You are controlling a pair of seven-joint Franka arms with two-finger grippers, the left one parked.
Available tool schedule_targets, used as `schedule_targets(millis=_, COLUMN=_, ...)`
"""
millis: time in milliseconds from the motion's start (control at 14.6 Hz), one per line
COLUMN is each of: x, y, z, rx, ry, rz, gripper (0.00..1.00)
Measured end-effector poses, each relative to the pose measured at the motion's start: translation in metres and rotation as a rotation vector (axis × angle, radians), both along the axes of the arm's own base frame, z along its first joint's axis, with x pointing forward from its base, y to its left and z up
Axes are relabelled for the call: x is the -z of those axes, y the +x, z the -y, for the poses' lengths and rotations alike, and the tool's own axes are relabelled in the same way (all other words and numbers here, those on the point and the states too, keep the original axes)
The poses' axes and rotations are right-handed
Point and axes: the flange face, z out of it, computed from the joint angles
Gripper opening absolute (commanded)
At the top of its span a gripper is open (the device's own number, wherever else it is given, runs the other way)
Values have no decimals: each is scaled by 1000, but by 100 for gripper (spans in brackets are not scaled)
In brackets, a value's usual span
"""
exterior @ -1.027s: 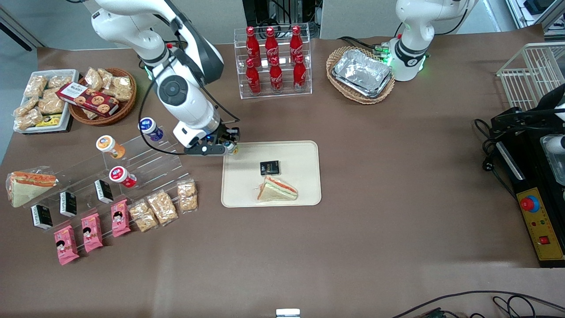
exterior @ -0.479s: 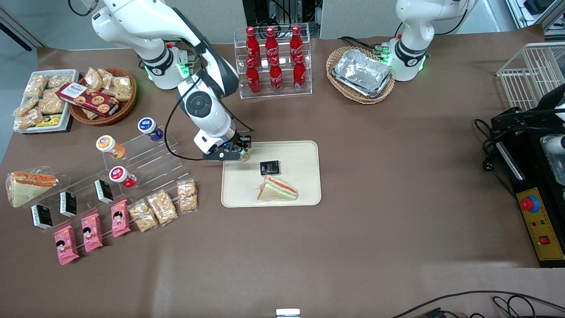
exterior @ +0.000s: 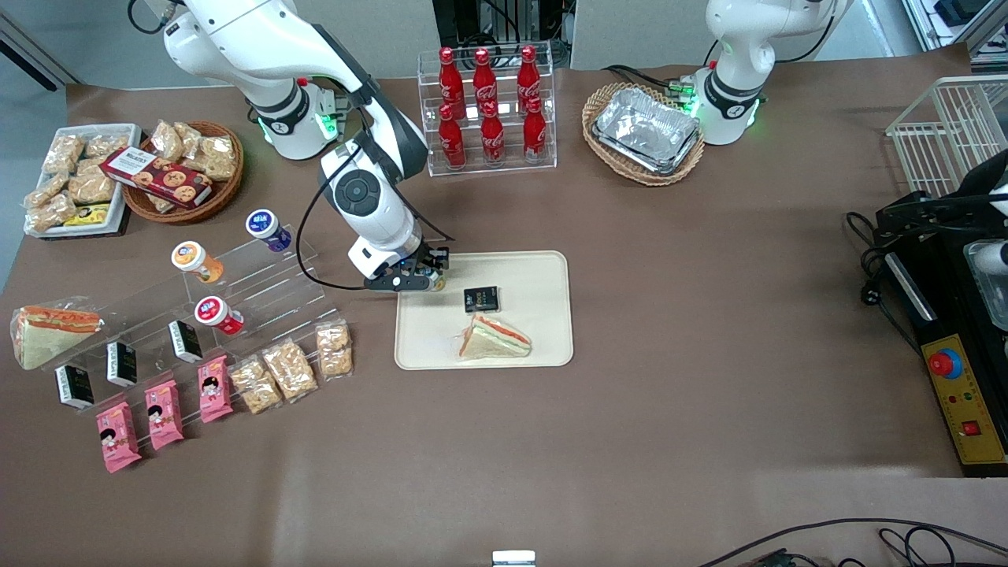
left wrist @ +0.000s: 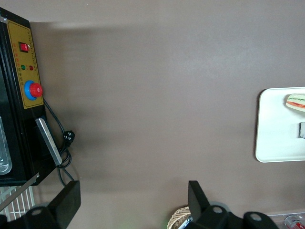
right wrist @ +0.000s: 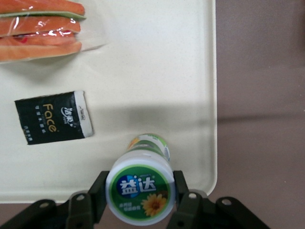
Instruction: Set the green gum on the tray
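Note:
The green gum (right wrist: 139,190), a small white bottle with a green round lid and a green-yellow label, stands upright between the fingers of my right gripper (right wrist: 139,195), which is shut on its lid. It hangs just over the cream tray (right wrist: 157,71), near the tray's corner toward the working arm and farther from the front camera. In the front view the gripper (exterior: 429,277) sits at that same corner of the tray (exterior: 543,315), and the gum (exterior: 432,278) is mostly hidden by the fingers.
On the tray lie a black packet (exterior: 481,299) and a wrapped sandwich (exterior: 494,339). An acrylic stand with blue-lidded (exterior: 266,227), orange-lidded (exterior: 191,259) and red-lidded (exterior: 214,313) bottles sits toward the working arm's end. A rack of cola bottles (exterior: 488,110) stands farther from the camera.
The gripper has kept the green gum over the tray's corner and has come lower. In the last half second it barely moved.

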Motion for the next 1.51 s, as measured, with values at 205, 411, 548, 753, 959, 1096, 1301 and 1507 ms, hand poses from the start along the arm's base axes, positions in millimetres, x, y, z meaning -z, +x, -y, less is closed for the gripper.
schedule_targets(millis=205, x=4, y=0, z=0, rx=18, ry=-4, rz=-6, gripper=96)
schedule_targets(millis=411, x=5, y=0, z=0, rx=22, ry=-4, rz=-6, gripper=100)
schedule_targets(millis=548, x=4, y=2, z=1, rx=25, ry=-2, rz=-2, gripper=100)
schedule_targets(millis=753, x=-8, y=13, z=6, rx=45, ry=11, rz=22, gripper=100)
schedule_targets(millis=959, x=-38, y=35, z=31, rx=76, ry=22, rz=59, gripper=100)
schedule_targets(millis=1096, x=-63, y=49, z=56, rx=65, ry=9, rz=77, gripper=100)
schedule_targets(millis=1301, x=-107, y=70, z=97, rx=19, ry=-2, rz=63, gripper=100)
schedule_targets(millis=1507, x=-157, y=89, z=134, rx=-15, ry=-8, rz=28, gripper=100)
